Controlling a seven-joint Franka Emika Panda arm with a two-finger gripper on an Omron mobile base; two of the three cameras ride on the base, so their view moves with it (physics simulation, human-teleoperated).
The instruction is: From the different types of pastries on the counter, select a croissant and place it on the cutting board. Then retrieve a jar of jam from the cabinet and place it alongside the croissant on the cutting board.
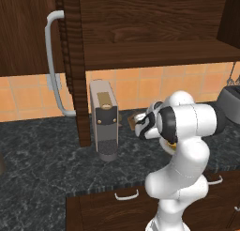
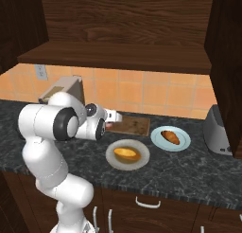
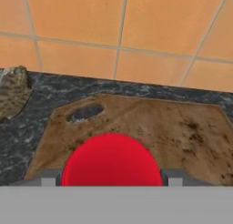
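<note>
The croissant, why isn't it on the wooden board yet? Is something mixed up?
Yes. The croissant lies on a blue plate beside the cutting board, while the gripper brings the jar of jam over the board.

Jar of jam [image 3: 112, 159]: red lid fills the low centre of the hand view, sat between the finger tips, over the near part of the cutting board [image 3: 182, 136]. Board is flat brown wood with dark marks and a slot handle, lying on the dark marbled counter [image 2: 198, 170] against the tiled wall. Croissant [image 2: 170, 137]: brown-orange, elongated, on a pale blue plate just right of the board, not on it. Rounder golden pastry [image 2: 125, 154] on a grey plate in front. Cabinet [image 1: 28, 33] door looks open, hard to confirm.
</note>
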